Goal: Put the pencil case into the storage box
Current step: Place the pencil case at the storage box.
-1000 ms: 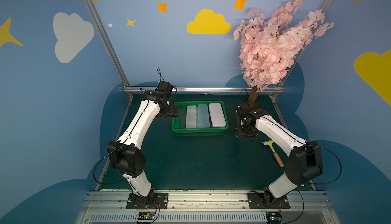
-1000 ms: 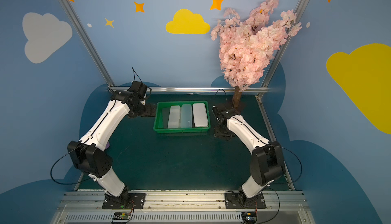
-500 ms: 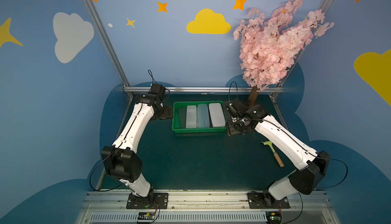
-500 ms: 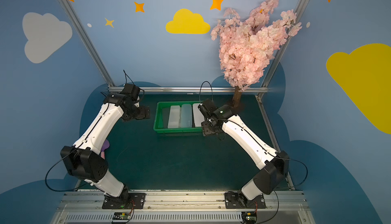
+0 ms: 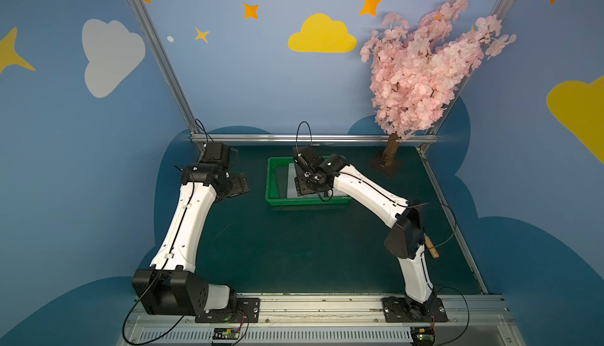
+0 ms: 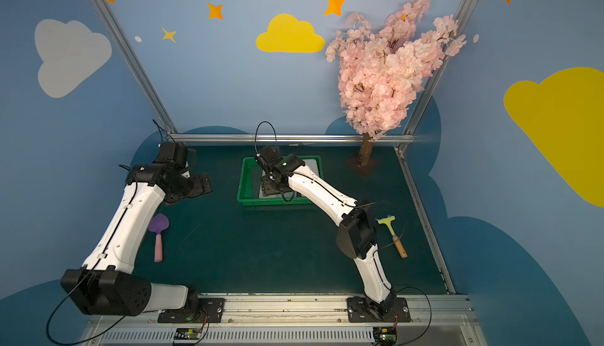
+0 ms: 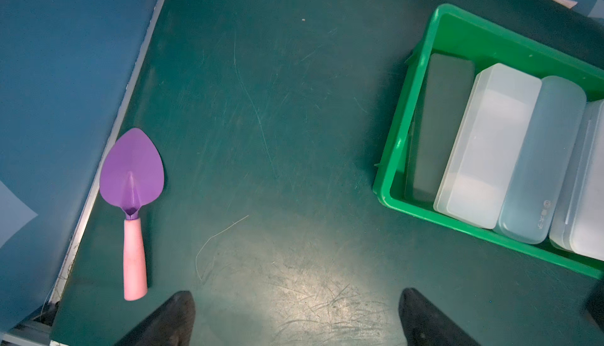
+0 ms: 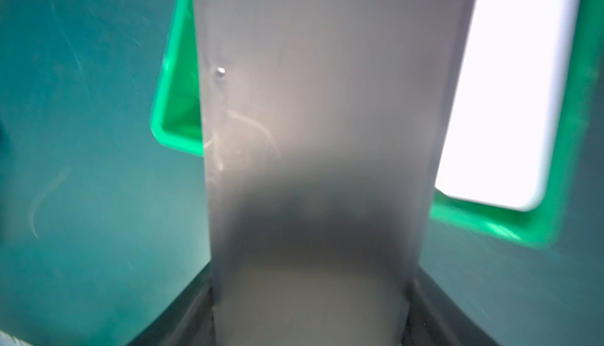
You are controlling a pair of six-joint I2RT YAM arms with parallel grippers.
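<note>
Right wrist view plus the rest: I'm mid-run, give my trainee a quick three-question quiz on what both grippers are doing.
1. True or false: the left gripper is shut on the purple trowel.
2. What sits between the right gripper's jaws? A) grey pencil case B) purple trowel C) nothing
3. Where is that item relative to the storage box?
Key: 1 false: it is open and empty, and the trowel lies on the mat. 2 A. 3 Over the box, gripped and not yet released.
</note>
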